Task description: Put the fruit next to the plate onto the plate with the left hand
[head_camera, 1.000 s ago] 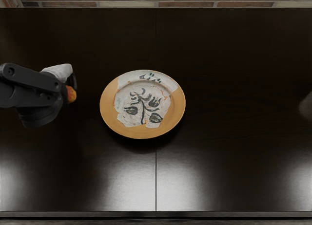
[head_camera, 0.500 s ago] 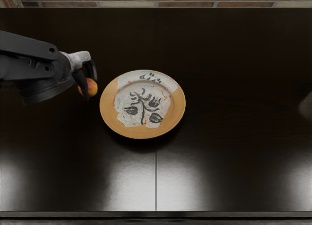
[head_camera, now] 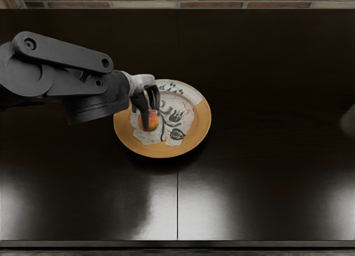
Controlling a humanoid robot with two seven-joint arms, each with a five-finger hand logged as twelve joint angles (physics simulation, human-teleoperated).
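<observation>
The left hand (head_camera: 142, 92) is being held over the left part of the plate (head_camera: 201, 123). Its dark fingers (head_camera: 145, 113) are being pressed down around the fruit (head_camera: 153, 122), so the fruit is being clamped from above. The fruit is sitting inside the rim, over the white middle; whether it is touching the plate cannot be told.

For a good release, the fruit should be lowered until it is resting. Then the fingers should be opened slowly and lifted straight up, because a round, smooth fruit is likely to roll on a shallow dish.

The fruit is small and orange-red with a yellow side. The plate is round, with an orange rim and a white, cracked-looking centre painted with dark flowers. The table (head_camera: 249, 184) is dark and glossy. At the right edge something faint and grey is showing, perhaps the right hand (head_camera: 349, 121); its state cannot be told.
</observation>
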